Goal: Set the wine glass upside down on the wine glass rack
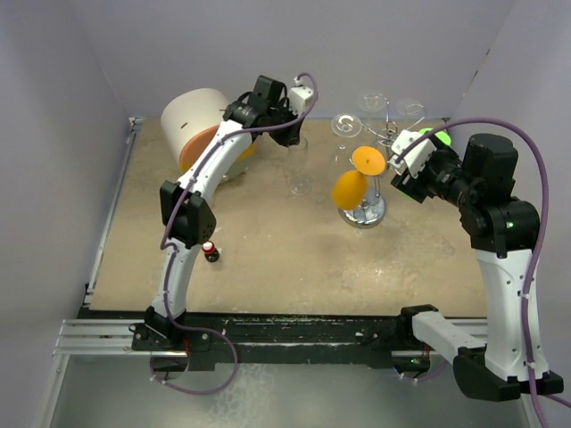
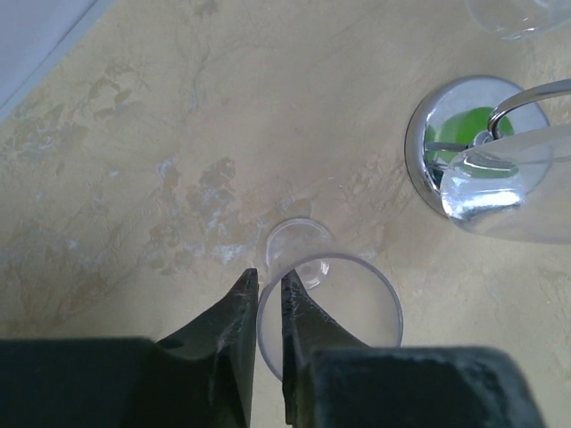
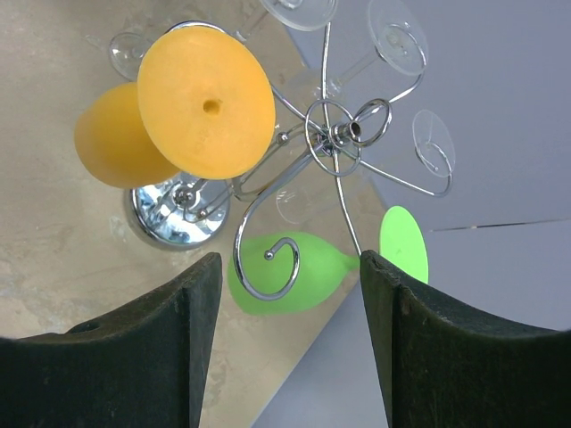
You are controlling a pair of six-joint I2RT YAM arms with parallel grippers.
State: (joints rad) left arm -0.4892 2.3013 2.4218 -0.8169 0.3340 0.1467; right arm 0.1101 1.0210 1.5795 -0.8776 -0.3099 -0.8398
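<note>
A clear wine glass [image 1: 299, 169] stands upright, left of the wine glass rack [image 1: 364, 212]. My left gripper [image 1: 296, 134] is above it, shut on its rim. In the left wrist view one finger [image 2: 239, 308] is outside the rim [image 2: 379, 285] and the other inside; the glass's foot [image 2: 299, 239] lies below. I cannot tell whether the foot touches the table. The rack's chrome base [image 2: 419, 147] is to the right. My right gripper [image 1: 399, 160] is open and empty beside the rack's looped arms [image 3: 332, 134].
An orange glass [image 3: 201, 102], a green glass [image 3: 285, 272] and clear glasses [image 3: 397, 40] hang upside down on the rack. A white cylinder [image 1: 198, 116] stands at the back left. A small red bottle [image 1: 210, 252] stands by the left arm. Walls close in on three sides.
</note>
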